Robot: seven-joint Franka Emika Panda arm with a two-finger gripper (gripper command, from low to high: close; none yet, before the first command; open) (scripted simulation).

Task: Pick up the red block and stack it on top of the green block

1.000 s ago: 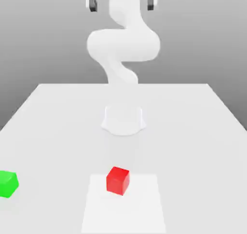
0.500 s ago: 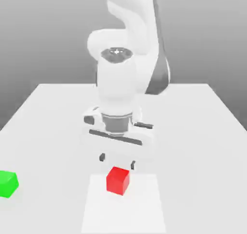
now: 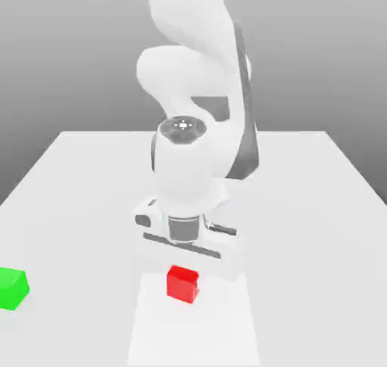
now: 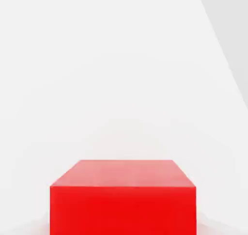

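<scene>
The red block (image 3: 181,284) sits on the white table (image 3: 302,206) near its front edge, in the middle of the exterior view. My gripper (image 3: 186,265) has come down right over it, and the white hand covers the block's far top edge. In the hand view the red block (image 4: 123,197) is very close, showing its top face and one side face. The green block (image 3: 11,288) rests on the table far off at the exterior view's left, well apart from the red one and from the arm.
The arm's white body (image 3: 189,169) rises behind the hand and hides the middle of the table. A paler rectangular patch (image 3: 193,331) lies on the table under and in front of the red block.
The arm swung down from high above the table, and over the last half second the hand dropped further until it sits directly over the red block. Neither block has moved.
</scene>
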